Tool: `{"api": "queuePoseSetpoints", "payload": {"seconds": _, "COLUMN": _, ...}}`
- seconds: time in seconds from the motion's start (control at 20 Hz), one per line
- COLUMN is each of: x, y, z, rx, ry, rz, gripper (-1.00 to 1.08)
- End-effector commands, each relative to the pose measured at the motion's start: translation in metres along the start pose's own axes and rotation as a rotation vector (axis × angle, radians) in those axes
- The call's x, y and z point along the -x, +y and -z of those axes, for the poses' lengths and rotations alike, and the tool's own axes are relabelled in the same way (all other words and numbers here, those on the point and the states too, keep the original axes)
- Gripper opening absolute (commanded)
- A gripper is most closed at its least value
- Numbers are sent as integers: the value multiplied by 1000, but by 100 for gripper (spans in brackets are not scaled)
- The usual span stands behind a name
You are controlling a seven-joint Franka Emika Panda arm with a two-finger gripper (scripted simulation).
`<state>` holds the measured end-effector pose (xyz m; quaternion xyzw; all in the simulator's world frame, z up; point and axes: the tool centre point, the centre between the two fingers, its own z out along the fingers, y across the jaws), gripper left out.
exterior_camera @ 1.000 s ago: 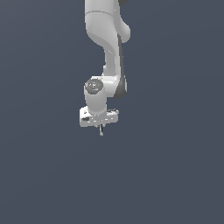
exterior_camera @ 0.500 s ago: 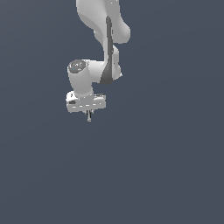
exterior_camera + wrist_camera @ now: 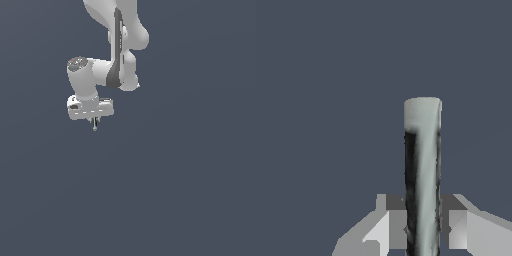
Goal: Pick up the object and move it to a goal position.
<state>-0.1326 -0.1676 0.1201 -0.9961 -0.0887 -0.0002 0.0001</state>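
Protruding below hand (image 3: 94, 121): stick (image 3: 95, 127).

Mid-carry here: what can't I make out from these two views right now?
- Goal position: no marker shows in either view.
- Stick: its gripped end runs off the wrist view's edge between the fingers; in the exterior view it is too small for any detail.
- Gripper: finger contact is too small to judge in the exterior view.
- Arm: cut off by the exterior view's upper edge.
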Motion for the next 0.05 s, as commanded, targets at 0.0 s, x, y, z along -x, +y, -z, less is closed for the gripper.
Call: {"api": "queuePoseSetpoints", "payload": {"seconds": 0.0, "x": 2, "y": 2, "z": 2, "rx": 0, "ry": 0, "rz": 1, "gripper": -100}}
